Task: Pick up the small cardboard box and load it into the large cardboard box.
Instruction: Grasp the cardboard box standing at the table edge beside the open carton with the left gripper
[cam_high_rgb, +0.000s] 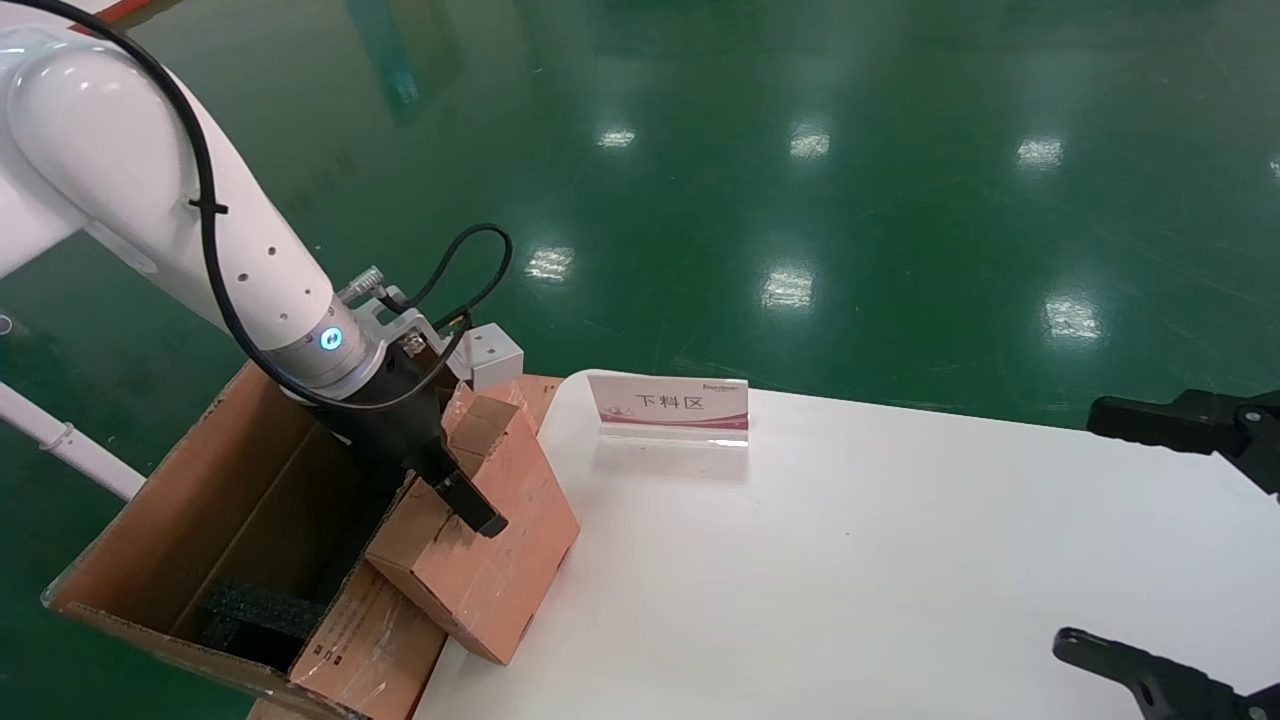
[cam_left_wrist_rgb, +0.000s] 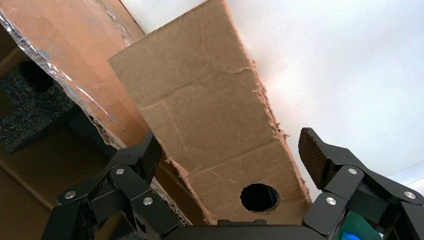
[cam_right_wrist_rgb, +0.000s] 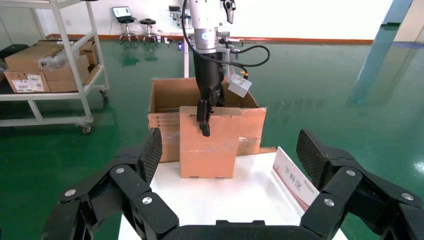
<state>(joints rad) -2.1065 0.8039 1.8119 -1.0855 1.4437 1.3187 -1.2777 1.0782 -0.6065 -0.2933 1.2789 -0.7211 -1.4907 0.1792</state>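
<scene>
The small cardboard box (cam_high_rgb: 495, 545) stands tilted at the white table's left edge, leaning against the large cardboard box (cam_high_rgb: 180, 500). Its tan top flap with a round hole fills the left wrist view (cam_left_wrist_rgb: 210, 115). My left gripper (cam_high_rgb: 445, 490) is open and straddles the top of the small box; a thin gap shows between one pad (cam_left_wrist_rgb: 312, 150) and the box edge. The large box stands open beside the table, with black foam (cam_high_rgb: 255, 610) inside. My right gripper (cam_high_rgb: 1078, 525) is open and empty over the table's right side. The right wrist view shows the small box (cam_right_wrist_rgb: 207, 145) in front of the large box (cam_right_wrist_rgb: 165, 97).
A white table (cam_high_rgb: 850, 560) carries a small upright sign with red print (cam_high_rgb: 668, 408) near its far edge. Green floor surrounds the table. A white shelf cart with cartons (cam_right_wrist_rgb: 45, 65) stands far behind the large box.
</scene>
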